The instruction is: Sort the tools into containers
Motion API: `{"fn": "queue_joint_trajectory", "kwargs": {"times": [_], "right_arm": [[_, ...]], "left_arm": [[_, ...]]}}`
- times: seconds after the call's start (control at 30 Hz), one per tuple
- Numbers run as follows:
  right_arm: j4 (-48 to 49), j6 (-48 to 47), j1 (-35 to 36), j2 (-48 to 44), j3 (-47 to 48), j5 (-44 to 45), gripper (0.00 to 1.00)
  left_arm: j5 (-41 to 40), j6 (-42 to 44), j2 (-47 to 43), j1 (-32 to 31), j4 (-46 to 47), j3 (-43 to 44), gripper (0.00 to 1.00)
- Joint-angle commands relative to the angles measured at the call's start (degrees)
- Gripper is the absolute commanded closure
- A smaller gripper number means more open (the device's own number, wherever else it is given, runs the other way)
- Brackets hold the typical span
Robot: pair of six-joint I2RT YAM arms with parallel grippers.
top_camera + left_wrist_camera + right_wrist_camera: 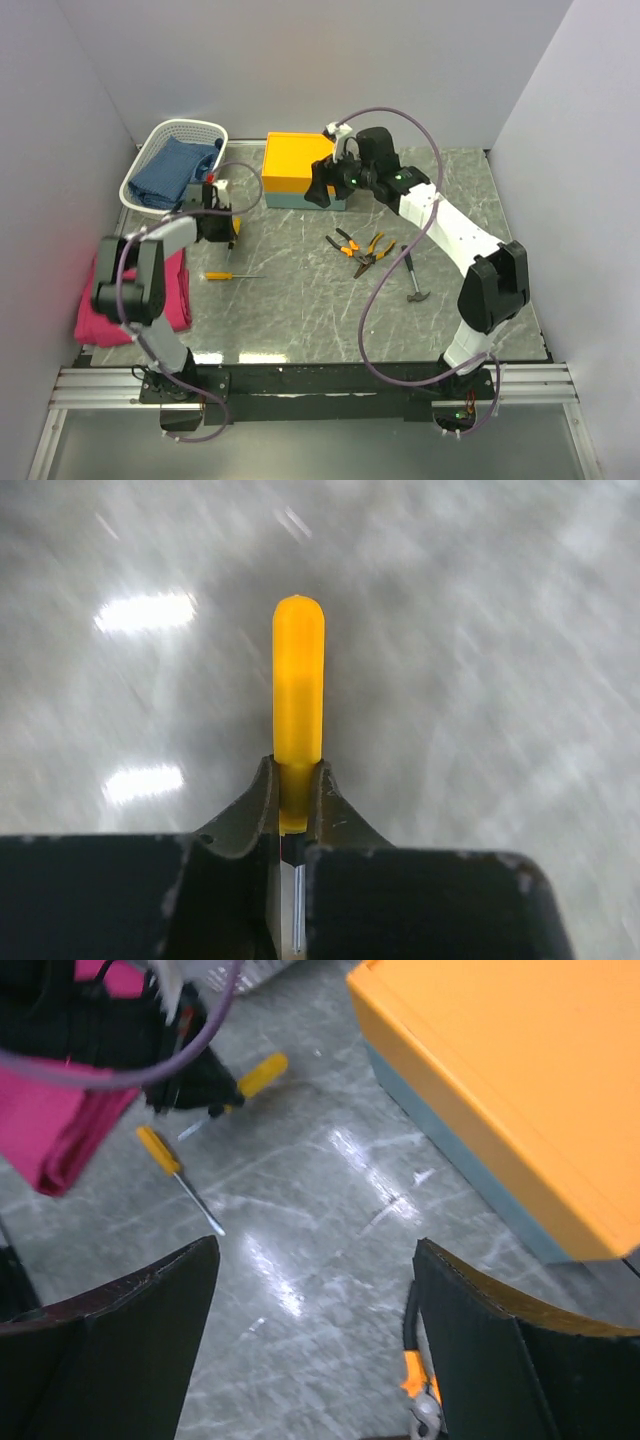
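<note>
The left gripper (297, 785) has its jaws pressed onto the yellow-handled screwdriver (298, 680). They pinch it at the foot of the handle, where the plastic gives way to steel. Most of the handle sticks straight out ahead of the jaws, and the bare shaft runs back between them toward the wrist. Whether the tool is clear of the bench (300, 310) I cannot tell, since the marbled surface beyond the jaws is blurred.

It looks light and stiff, so weight should be no worry. The handle is round, smooth and glossy, and probably slippery. Held at one end with its bulk ahead of the jaws, it may roll or pivot between the pads if swung briskly. A hold nearer the middle of the handle would be steadier, and the thin shaft would give poor purchase. With this grip, a slow, level carry seems wise.

The right gripper (316, 1260) has its jaws spread wide with nothing between them. The yellow-topped box (500, 1090) sits ahead and to the right of them. A second yellow-handled screwdriver (160, 1150) lies flat, ahead and to their left, near the left jaws. The white perforated basket (188, 125) sits beyond the left jaws. The pliers (345, 243) and hammer (413, 280) lie well apart from the left jaws.
</note>
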Motion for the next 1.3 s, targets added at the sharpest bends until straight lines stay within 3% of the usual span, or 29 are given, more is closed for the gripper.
{"fn": "queue_joint_trajectory", "kwargs": {"times": [0.0, 0.17, 0.3, 0.47, 0.77, 0.9, 1.27], "right_arm": [[3.75, 9.1, -0.52, 3.18, 5.88, -7.42, 0.13], [11.92, 20.72, -1.14, 6.87, 5.45, -19.91, 0.17], [14.73, 22.03, -1.31, 10.04, 7.9, -25.97, 0.18], [25.45, 30.03, -1.31, 13.9, 9.66, -28.97, 0.18], [29.68, 35.13, -0.43, 18.83, 14.41, -29.06, 0.21], [27.23, 34.35, 0.71, 20.5, 15.99, -27.13, 0.22], [21.16, 30.57, 2.21, 21.29, 16.96, -22.82, 0.37]], "left_arm": [[11.39, 0.54, -15.6, -0.52, 8.95, -7.5, 0.99], [16.83, -3.14, -26.07, -0.61, 15.62, -10.59, 0.99], [19.48, -7.71, -26.17, -1.49, 19.58, -8.31, 0.99], [22.38, -13.87, -23.18, -3.33, 23.2, -5.14, 0.99], [21.86, -13.43, -22.04, -7.29, 22.33, -3.29, 0.99], [22.12, -13.78, -22.74, -8.34, 22.67, -3.29, 0.99], [21.07, -16.24, -22.48, -8.96, 23.99, -1.98, 0.99]]}}
